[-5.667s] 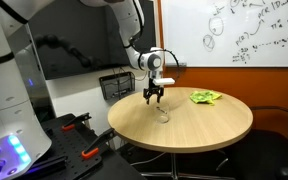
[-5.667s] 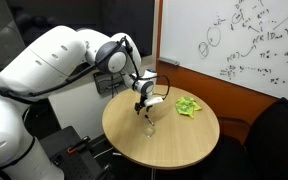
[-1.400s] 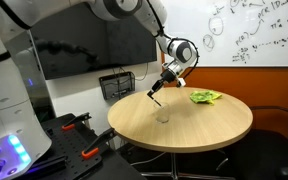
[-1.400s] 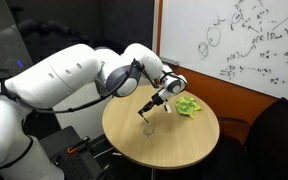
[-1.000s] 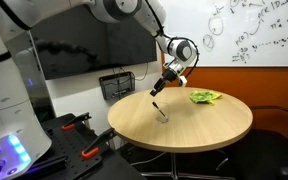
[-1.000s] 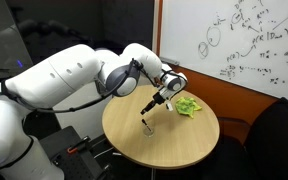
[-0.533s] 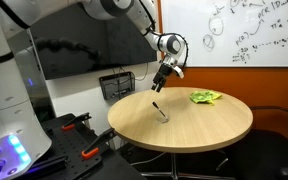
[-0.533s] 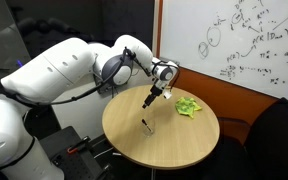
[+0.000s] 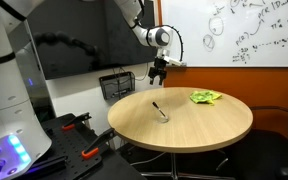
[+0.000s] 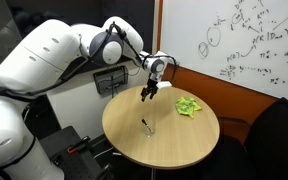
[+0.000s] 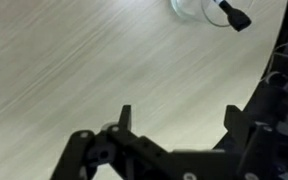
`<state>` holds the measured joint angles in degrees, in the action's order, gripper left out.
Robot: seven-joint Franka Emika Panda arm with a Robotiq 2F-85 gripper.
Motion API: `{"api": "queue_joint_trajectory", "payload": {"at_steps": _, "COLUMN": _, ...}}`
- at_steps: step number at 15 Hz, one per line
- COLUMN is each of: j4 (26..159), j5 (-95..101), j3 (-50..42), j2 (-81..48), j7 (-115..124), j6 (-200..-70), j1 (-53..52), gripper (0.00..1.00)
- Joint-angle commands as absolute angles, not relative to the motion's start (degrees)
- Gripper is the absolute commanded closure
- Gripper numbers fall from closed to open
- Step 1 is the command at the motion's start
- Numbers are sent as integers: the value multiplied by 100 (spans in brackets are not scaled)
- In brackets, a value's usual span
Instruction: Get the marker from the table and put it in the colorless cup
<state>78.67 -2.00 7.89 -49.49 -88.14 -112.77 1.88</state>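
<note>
Hovering released above the round wooden table (image 9: 214, 125) beside the whiteboard (image 9: 244, 30), the hand (image 9: 157, 79) holds nothing.

Pale wood-grain table (image 9: 209, 125), black marker (image 9: 158, 108), clear cup (image 11: 192, 10), green cloth (image 9: 205, 97), black fingers (image 11: 125, 118)

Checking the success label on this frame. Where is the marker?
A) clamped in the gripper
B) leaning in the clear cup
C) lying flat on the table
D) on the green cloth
B: the marker leans with its lower end inside the clear cup, and the wrist view shows the gripper open with nothing between its fingers.
</note>
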Motion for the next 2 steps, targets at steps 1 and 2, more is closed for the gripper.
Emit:
{"api": "queue_joint_trajectory", "payload": {"at_steps": 1, "j4": 9272, "j5": 94, "j3": 627, "j2": -3951, "j7": -7673, "j6": -12097, "j1": -33, "gripper": 0}}
{"api": "queue_joint_trajectory", "payload": {"at_steps": 2, "j4": 9507, "j5": 221, "j3": 605, "j2": -3771, "j7": -7354, "j6": -12218, "j1": -92, "gripper": 0}}
